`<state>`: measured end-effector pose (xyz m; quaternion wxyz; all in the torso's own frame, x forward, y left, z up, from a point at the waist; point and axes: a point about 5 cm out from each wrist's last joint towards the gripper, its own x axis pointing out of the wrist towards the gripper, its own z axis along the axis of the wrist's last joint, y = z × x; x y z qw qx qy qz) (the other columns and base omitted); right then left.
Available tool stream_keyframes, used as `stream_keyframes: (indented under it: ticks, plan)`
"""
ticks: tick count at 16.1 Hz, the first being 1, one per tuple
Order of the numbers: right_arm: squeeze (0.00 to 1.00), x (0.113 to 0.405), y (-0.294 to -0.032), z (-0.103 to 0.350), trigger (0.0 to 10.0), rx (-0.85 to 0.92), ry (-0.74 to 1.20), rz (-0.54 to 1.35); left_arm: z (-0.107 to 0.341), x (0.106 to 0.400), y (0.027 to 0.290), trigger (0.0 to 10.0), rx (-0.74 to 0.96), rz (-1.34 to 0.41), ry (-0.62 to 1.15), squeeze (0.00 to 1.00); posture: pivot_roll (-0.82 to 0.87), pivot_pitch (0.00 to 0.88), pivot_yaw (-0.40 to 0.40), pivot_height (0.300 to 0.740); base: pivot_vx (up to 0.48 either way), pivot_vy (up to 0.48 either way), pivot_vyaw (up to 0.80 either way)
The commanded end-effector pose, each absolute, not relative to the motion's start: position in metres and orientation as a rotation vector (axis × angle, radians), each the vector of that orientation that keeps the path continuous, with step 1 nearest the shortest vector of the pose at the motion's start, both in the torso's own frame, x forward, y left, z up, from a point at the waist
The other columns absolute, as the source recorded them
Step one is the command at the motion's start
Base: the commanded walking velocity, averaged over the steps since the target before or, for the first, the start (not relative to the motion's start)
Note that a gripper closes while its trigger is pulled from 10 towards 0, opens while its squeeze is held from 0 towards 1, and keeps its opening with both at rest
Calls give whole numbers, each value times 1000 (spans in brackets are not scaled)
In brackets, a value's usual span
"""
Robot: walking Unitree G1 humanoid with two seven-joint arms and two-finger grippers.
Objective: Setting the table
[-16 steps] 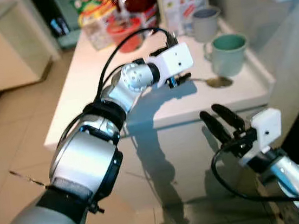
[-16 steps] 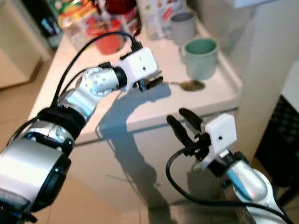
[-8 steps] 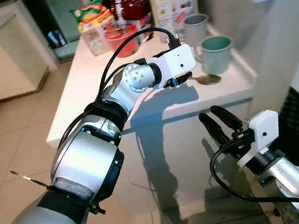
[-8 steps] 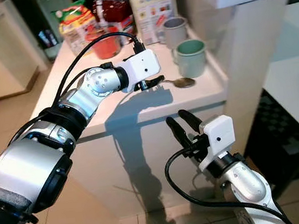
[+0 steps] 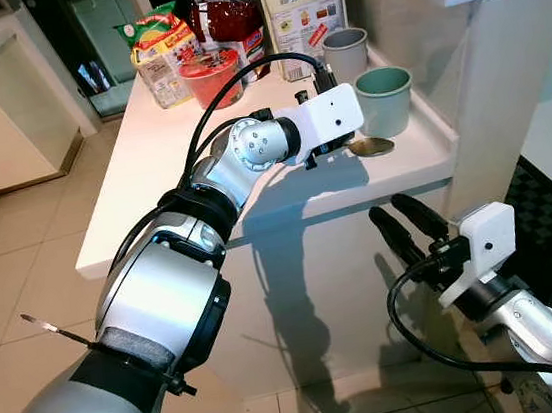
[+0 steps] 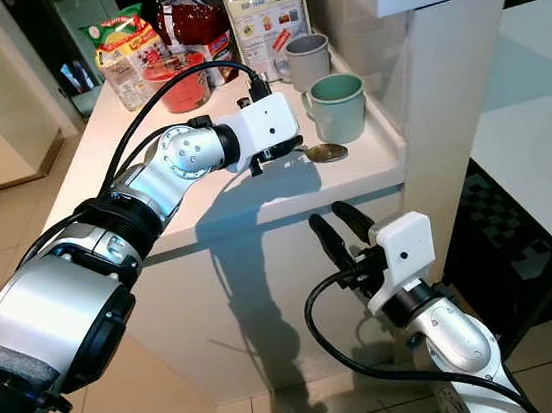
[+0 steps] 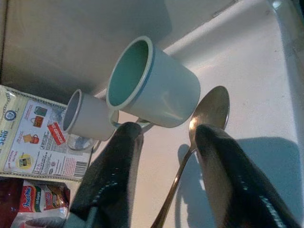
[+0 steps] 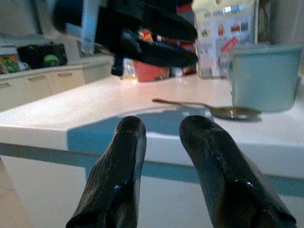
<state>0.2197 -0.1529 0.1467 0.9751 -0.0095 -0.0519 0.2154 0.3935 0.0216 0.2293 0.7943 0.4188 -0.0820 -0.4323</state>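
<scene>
From the head, you see the left gripper [image 5: 335, 151] poised over a white table [image 5: 151, 171], a spoon [image 5: 369, 146] lying beside a green mug [image 5: 384, 100]. At the left wrist, your open fingers [image 7: 114, 175] straddle the spoon's handle, gripping nothing. At the right wrist, the right gripper [image 8: 161, 142] sits below the table edge, parted and empty.
</scene>
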Motion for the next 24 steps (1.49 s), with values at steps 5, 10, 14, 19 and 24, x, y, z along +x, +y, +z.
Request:
stream_keyframes:
  ticks: [5, 10, 14, 19, 24]
  plan:
    - [0, 227, -161, 135, 10000, -60, -67, 356, 230, 396, 29, 0, 882, -905, -156, 0, -186, 0, 183, 740, 0, 0, 0]
    - [0, 236, -161, 135, 10000, -69, -63, 362, 229, 398, 31, 0, 855, -889, -139, 0, -177, 0, 167, 740, 0, 0, 0]
    - [0, 236, -160, 130, 10000, -68, -54, 352, 229, 397, 29, 10000, 869, -885, -140, 0, -173, 0, 168, 740, 0, 0, 0]
    - [0, 256, -161, 135, 10000, -101, -92, 367, 235, 402, 37, 10000, 659, -796, -145, 0, -130, 0, 112, 740, 0, 0, 0]
    - [0, 266, -160, 138, 10000, -109, -112, 381, 242, 404, 36, 10000, 566, -752, -166, 0, -139, 0, 54, 740, 0, 0, 0]
